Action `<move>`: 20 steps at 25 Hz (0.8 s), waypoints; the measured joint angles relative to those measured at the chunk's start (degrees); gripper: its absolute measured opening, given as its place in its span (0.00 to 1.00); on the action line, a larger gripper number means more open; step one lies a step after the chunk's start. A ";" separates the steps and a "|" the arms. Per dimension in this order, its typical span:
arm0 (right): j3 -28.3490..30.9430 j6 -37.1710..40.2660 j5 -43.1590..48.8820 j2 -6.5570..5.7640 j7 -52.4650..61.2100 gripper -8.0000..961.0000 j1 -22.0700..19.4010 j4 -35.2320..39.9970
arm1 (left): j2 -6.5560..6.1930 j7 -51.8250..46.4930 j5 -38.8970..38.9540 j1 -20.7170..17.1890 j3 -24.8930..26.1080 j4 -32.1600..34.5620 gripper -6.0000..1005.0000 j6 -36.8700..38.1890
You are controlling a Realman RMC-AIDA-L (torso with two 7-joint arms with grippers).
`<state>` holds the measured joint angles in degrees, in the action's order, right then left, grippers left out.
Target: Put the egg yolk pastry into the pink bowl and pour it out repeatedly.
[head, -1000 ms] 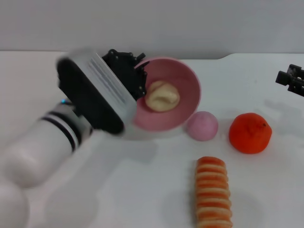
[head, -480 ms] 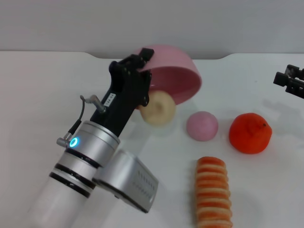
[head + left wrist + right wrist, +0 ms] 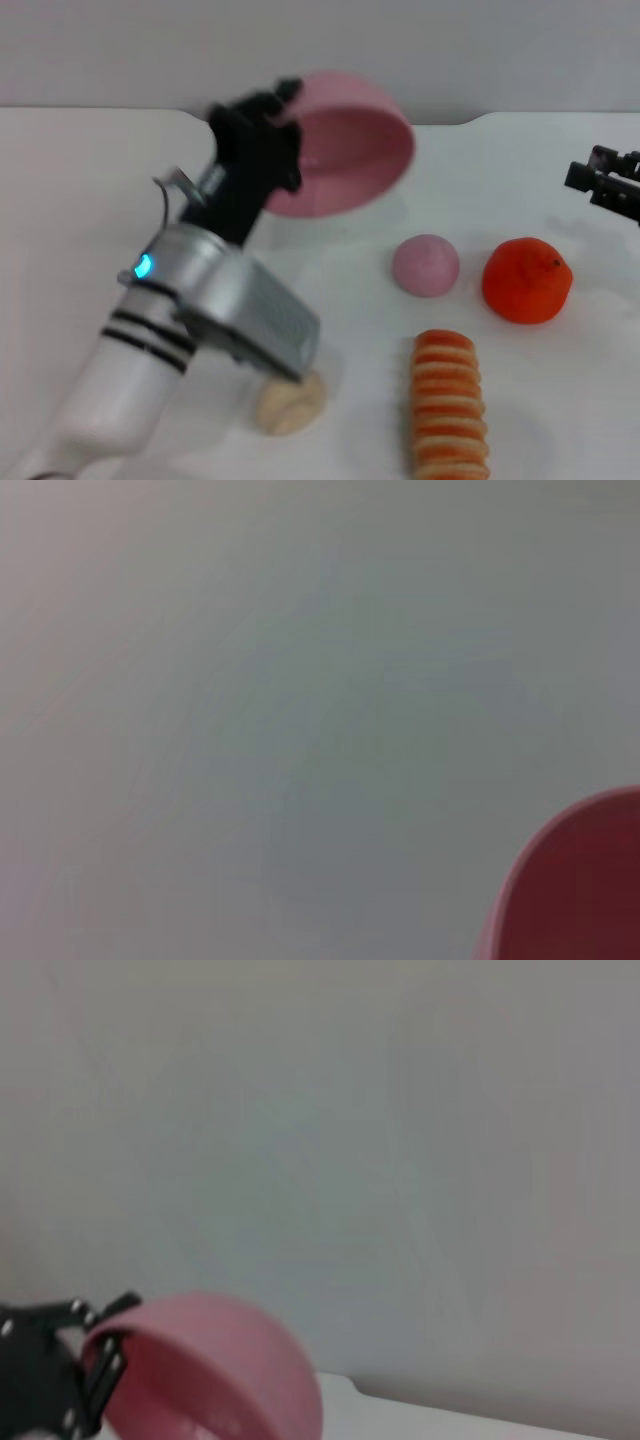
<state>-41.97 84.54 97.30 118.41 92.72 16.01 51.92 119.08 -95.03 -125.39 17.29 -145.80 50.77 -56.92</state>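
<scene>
My left gripper (image 3: 272, 122) is shut on the rim of the pink bowl (image 3: 345, 145) and holds it tipped on its side above the table at the back middle. The bowl also shows in the left wrist view (image 3: 580, 880) and the right wrist view (image 3: 220, 1370). The egg yolk pastry (image 3: 291, 403) lies on the table near the front, partly hidden by my left arm's wrist. My right gripper (image 3: 605, 185) is parked at the far right edge, away from all of this.
A small smooth pink dome (image 3: 426, 265), an orange (image 3: 527, 280) and an orange-and-cream striped roll (image 3: 450, 410) lie on the white table (image 3: 500, 150) to the right of the bowl. My left arm (image 3: 180, 330) covers the front left.
The bowl has gone from tilted with the pastry inside to tipped on its side and raised. The pastry fell out and rolled to the table's front. The left arm has swung and turned.
</scene>
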 joint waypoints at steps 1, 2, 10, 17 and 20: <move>-0.35 0.06 0.00 0.08 -0.68 0.58 0.04 -0.23 | -0.08 -1.17 1.58 0.11 0.83 1.01 0.01 0.62; -0.80 0.10 0.00 0.14 -1.14 0.58 0.11 -0.48 | -0.28 -3.52 5.57 0.14 3.40 4.37 0.01 3.65; -4.70 -0.31 0.11 0.10 -1.81 0.58 2.34 -3.60 | -0.85 -11.01 22.24 0.66 33.55 18.93 0.01 53.93; -8.81 -0.63 2.83 0.18 -1.83 0.58 7.04 -7.41 | -1.62 -27.16 15.16 10.08 64.60 14.14 0.01 103.42; -14.73 -2.64 3.57 0.40 -1.67 0.58 10.20 -9.13 | -1.65 -36.96 3.96 12.27 73.12 15.24 0.01 114.65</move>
<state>-56.71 81.91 100.86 118.80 91.05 26.21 42.79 117.43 -131.99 -121.44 29.56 -72.68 66.01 57.73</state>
